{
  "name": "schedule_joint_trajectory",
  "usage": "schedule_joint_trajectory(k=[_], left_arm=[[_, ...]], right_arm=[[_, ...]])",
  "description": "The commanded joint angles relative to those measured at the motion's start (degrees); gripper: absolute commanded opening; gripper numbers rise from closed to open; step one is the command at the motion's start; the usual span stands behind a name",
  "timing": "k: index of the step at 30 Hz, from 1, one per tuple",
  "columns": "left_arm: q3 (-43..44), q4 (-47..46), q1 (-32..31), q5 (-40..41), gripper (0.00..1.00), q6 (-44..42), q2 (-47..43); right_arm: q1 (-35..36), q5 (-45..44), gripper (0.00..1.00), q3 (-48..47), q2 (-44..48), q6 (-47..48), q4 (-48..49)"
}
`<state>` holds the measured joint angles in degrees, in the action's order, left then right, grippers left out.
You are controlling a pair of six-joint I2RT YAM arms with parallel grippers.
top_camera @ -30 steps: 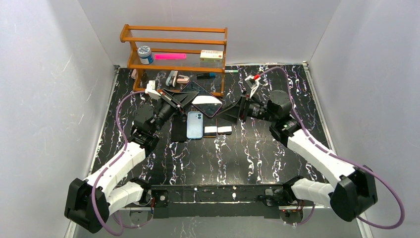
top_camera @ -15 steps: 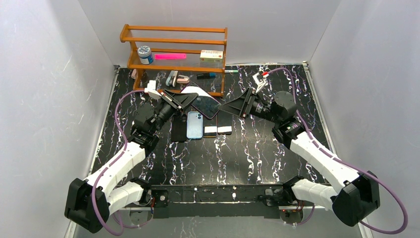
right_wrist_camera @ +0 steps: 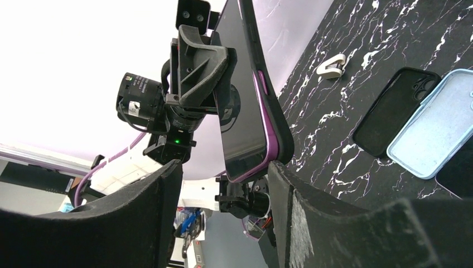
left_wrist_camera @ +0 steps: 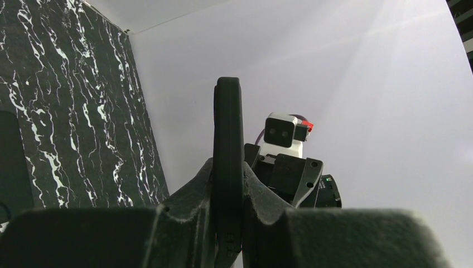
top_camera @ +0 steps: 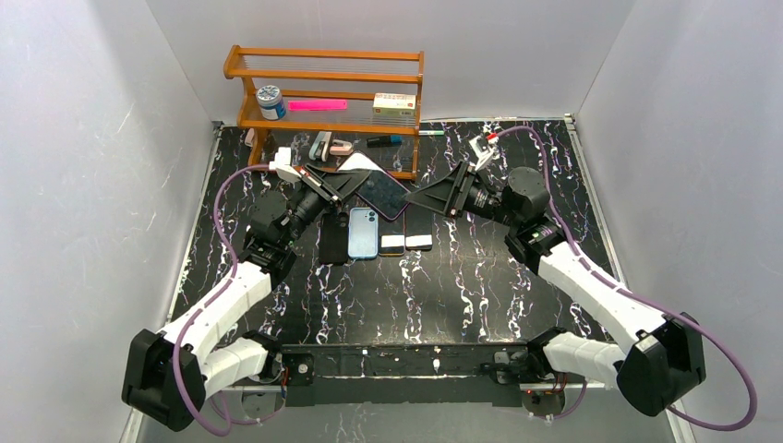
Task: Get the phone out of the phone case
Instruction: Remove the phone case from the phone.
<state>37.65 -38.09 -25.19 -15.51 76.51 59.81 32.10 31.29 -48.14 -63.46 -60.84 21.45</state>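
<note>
Left gripper (top_camera: pixel 340 185) clamped tight on phone case (left_wrist_camera: pixel 228 156), cased phone (right_wrist_camera: pixel 244 95) held aloft at far centre. Right gripper (top_camera: pixel 427 197) spread wide, empty, just right of it. My read: phone stiff, glass slick and fragile — case rubbery. I'd pinch the bare purple rim.
</note>
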Motion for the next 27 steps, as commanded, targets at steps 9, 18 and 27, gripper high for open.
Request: schedule_joint_trajectory(k=[9,18,27], left_arm=[[5.79,-11.75,-0.91,-12.51,0.0,4.74,2.13],[8.13,-13.84,-0.91,-15.62,0.0,5.6,3.07],[9.01,-13.72,-2.26,-22.3,0.0,3.4,6.74]], right_arm=[[-0.66,1.63,0.61,-3.5,-3.97,3.26,3.88],[-1.74,5.91,0.56,-5.21,-7.07,4.09,7.25],[-1.73,13.05,0.47,-11.72,-11.92,4.13,9.56]])
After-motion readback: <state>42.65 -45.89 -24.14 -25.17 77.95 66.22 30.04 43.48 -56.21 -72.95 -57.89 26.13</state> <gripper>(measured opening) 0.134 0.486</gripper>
